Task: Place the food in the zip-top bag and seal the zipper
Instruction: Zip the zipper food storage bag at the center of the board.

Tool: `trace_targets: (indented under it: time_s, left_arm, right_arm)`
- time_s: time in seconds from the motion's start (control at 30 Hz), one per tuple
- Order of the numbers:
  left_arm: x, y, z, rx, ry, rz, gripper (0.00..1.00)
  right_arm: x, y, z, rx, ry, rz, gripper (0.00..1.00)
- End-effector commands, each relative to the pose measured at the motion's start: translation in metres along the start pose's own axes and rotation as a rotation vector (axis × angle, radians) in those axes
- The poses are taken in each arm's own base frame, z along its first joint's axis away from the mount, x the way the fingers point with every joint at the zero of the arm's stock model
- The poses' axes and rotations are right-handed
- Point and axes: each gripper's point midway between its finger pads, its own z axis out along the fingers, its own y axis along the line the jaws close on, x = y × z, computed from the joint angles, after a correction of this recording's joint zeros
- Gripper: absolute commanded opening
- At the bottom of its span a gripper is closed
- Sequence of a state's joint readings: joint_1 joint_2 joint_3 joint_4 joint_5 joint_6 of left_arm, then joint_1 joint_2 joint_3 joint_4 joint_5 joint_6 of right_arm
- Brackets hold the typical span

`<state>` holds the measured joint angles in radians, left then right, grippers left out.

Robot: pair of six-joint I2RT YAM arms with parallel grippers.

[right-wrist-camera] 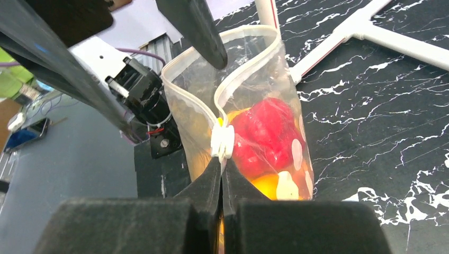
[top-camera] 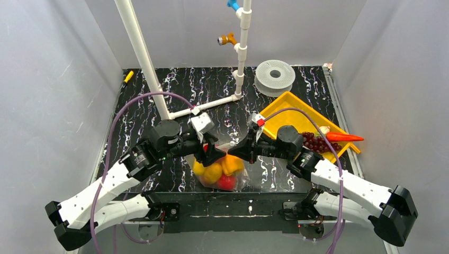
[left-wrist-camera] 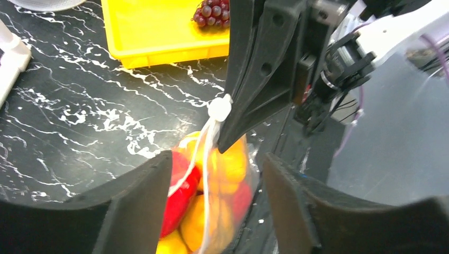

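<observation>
Zip-top bag (right-wrist-camera: 265, 95), mouth gaping, near table (top-camera: 174, 90) edge — right tool (right-wrist-camera: 222, 164) pinching zipper (right-wrist-camera: 222, 143); left tool (left-wrist-camera: 217, 164) wide

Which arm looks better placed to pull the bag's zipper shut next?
Probably right: the right pincer is shut on the white zipper slider of the clear dotted plastic bag, whose mouth gapes. The left pincer merely straddles the bag, open.
</observation>
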<state>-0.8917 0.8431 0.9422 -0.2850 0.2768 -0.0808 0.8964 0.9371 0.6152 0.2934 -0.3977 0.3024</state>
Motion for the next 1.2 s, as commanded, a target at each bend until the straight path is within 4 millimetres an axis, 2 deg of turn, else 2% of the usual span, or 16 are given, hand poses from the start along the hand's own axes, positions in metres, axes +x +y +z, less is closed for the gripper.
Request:
trace_targets:
  time_s: [0.0, 0.17, 0.33, 0.47, 0.7, 0.87, 0.97, 1.07, 1.17]
  left_arm:
    - [-0.026, -0.009, -0.007, 0.021, -0.014, -0.039, 0.68]
    - [-0.035, -0.011, 0.006, 0.038, 0.028, -0.087, 0.78]
    - [-0.032, -0.014, 0.018, 0.075, 0.067, -0.095, 0.78]
    - [-0.031, -0.021, 0.017, 0.116, 0.049, -0.086, 0.71]
    - [-0.034, -0.040, 0.015, 0.232, -0.002, -0.090, 0.52]
    - [-0.035, -0.041, 0.021, 0.248, -0.003, -0.104, 0.44]
    - [-0.035, -0.040, 0.025, 0.244, 0.002, -0.113, 0.37]
    - [-0.033, -0.041, 0.027, 0.254, 0.024, -0.117, 0.26]
    - [-0.031, -0.042, 0.028, 0.263, 0.033, -0.119, 0.21]
  right_arm:
    - [-0.037, 0.029, -0.009, -0.207, -0.039, -0.127, 0.01]
    - [-0.040, 0.035, -0.008, -0.314, 0.054, -0.136, 0.01]
    - [-0.039, 0.037, -0.013, -0.394, 0.086, -0.131, 0.01]
    - [-0.036, 0.034, -0.017, -0.403, 0.089, -0.113, 0.01]
    - [-0.032, 0.034, -0.021, -0.403, 0.104, -0.111, 0.01]
    - [-0.032, 0.035, -0.023, -0.402, 0.108, -0.113, 0.01]
    - [-0.033, 0.036, -0.023, -0.409, 0.111, -0.110, 0.01]
    - [-0.033, 0.036, -0.023, -0.404, 0.111, -0.110, 0.01]
    - [-0.034, 0.034, -0.023, -0.393, 0.106, -0.116, 0.01]
